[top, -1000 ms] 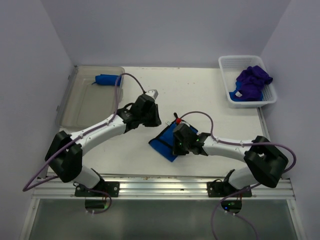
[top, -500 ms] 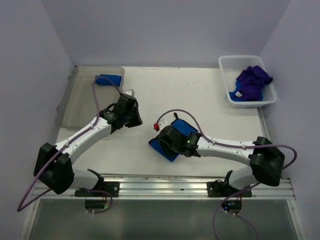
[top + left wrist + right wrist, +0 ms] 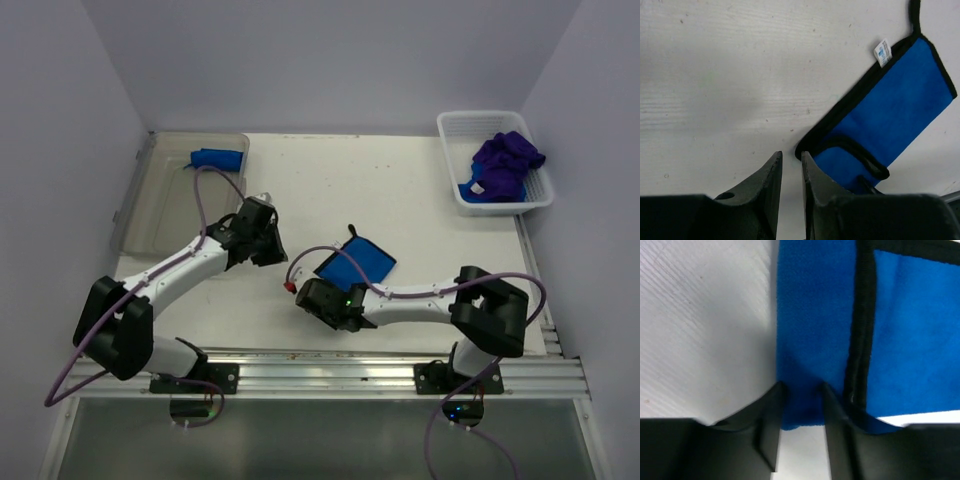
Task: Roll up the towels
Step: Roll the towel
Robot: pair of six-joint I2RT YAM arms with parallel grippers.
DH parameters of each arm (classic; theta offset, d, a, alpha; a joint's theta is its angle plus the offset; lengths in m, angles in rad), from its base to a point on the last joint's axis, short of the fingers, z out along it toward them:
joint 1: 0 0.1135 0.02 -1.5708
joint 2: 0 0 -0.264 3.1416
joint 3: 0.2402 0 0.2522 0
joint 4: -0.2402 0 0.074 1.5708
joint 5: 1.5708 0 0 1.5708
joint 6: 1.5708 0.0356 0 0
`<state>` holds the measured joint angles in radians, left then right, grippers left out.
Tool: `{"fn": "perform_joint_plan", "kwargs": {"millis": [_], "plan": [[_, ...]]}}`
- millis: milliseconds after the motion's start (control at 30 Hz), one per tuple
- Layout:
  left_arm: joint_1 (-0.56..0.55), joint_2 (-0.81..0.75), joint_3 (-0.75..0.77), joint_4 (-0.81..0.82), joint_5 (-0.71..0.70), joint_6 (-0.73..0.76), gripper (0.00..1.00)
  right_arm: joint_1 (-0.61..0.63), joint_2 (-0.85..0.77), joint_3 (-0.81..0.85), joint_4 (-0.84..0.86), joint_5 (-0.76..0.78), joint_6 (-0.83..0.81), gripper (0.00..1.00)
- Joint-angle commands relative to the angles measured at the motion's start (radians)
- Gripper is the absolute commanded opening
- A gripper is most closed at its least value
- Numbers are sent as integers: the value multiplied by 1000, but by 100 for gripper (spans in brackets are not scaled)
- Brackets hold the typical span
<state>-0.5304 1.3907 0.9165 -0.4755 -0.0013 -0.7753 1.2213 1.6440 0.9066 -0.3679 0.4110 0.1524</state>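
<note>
My right gripper [image 3: 800, 392] has just swung to the near-left end of the blue towel [image 3: 358, 262], mid-table. Its jaws have come partway apart around the folded edge, not visibly pinching. The left gripper [image 3: 791, 162], nearly closed and empty, has backed off leftward. Rolling looks barely begun. Far right, the basket [image 3: 490, 206] holds purple towels [image 3: 505, 160]. Far left, the bin [image 3: 165, 210] holds one blue roll [image 3: 215, 158]. I judge nothing blocks the way.

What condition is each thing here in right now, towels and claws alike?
Flat blue towel: spread out, one end turned over.
Rolled blue towel: lying in the clear bin.
Purple towels: heaped unrolled in the white basket.
Left gripper: jaws barely apart, empty.
Right gripper: jaws apart, straddling the flat blue towel's edge.
</note>
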Motion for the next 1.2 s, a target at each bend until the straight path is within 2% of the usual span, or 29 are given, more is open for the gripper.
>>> {"fn": "perform_joint_plan", "kwargs": {"millis": [0, 33, 67, 100, 133, 233, 367, 500, 767, 867, 967, 1000, 1100, 1167], "plan": [[7, 5, -31, 35, 27, -38, 26, 0, 37, 9, 75, 41, -16, 33], [7, -1, -39, 41, 29, -39, 30, 0, 33, 6, 78, 32, -13, 25], [7, -12, -48, 44, 37, -44, 32, 0, 22, 2, 86, 23, -7, 10], [7, -34, -68, 52, 43, -48, 36, 0, 7, -14, 93, 17, 4, 5], [7, -48, -80, 61, 52, -51, 43, -2, -7, -18, 99, 2, 7, 0], [7, -74, -134, 139, 125, -77, 63, -12, -47, -28, 113, -41, 24, 0], [-12, -70, -215, 251, 248, -123, 75, -40, -87, -44, 144, -148, 44, 0], [-39, -42, -294, 365, 303, -163, 80, -81, -130, -74, 176, -250, 78, 0], [-94, 80, -298, 501, 267, -203, 78, -167, -176, -117, 215, -408, 119, 0], [-101, 105, -300, 548, 247, -219, 74, -167, -182, -123, 202, -408, 115, 0], [-124, 166, -259, 549, 228, -226, 50, -166, -188, -123, 182, -408, 104, 0], [-135, 183, -242, 535, 219, -226, 35, -166, -191, -123, 179, -429, 104, 0], [-160, 217, -200, 491, 211, -225, 12, -166, -200, -118, 158, -414, 99, 0], [-164, 220, -188, 435, 201, -226, 3, -163, -207, -114, 143, -368, 96, 15]]}}
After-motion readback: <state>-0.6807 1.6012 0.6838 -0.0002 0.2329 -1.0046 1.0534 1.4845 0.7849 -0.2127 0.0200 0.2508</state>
